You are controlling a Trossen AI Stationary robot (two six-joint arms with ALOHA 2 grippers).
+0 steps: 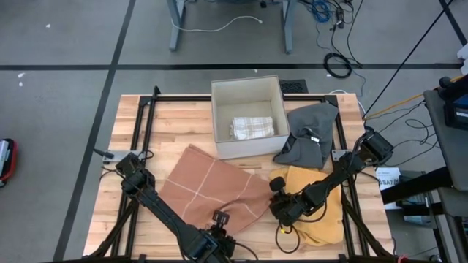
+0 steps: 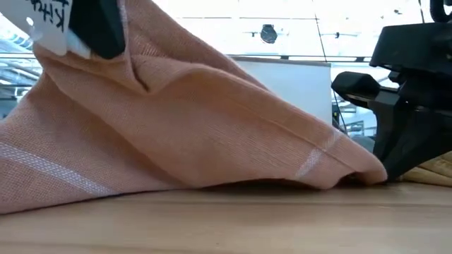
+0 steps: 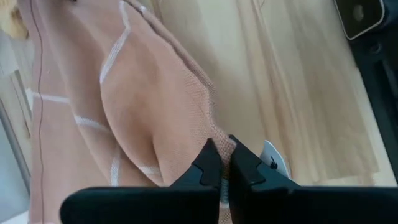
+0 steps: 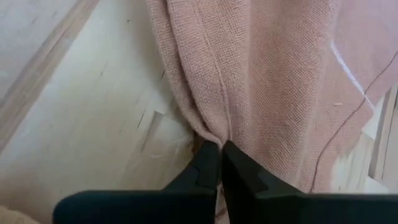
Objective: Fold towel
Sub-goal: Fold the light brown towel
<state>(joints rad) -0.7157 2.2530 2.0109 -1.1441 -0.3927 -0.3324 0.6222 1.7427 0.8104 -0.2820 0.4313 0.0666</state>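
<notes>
A terracotta towel (image 1: 208, 186) with thin white lines lies spread on the wooden table (image 1: 131, 131), its far part flat. My left gripper (image 1: 219, 218) is at the towel's near corner and is shut on it; in the low view it (image 2: 99, 32) holds that part raised. My right gripper (image 1: 277, 192) is at the towel's right corner, low by the table, and is shut on it. My left gripper pinches the towel's near corner (image 3: 219, 144) between its two fingers, at a hemmed edge. That corner is lifted off the table, and the cloth (image 2: 176, 120) slopes down from it to the tabletop. My right gripper pinches the towel's right corner (image 4: 214, 138) between its two fingers, where the cloth bunches into folds. The fingers come steeply down from the table's right side. The corner (image 2: 353, 169) sits just above the wood.
A white box (image 1: 247, 117) with a folded checked towel (image 1: 252, 127) inside stands at the far middle. A grey towel (image 1: 311, 131) lies to its right. A yellow towel (image 1: 322, 212) lies under my right arm. A black frame (image 1: 142, 117) edges the table.
</notes>
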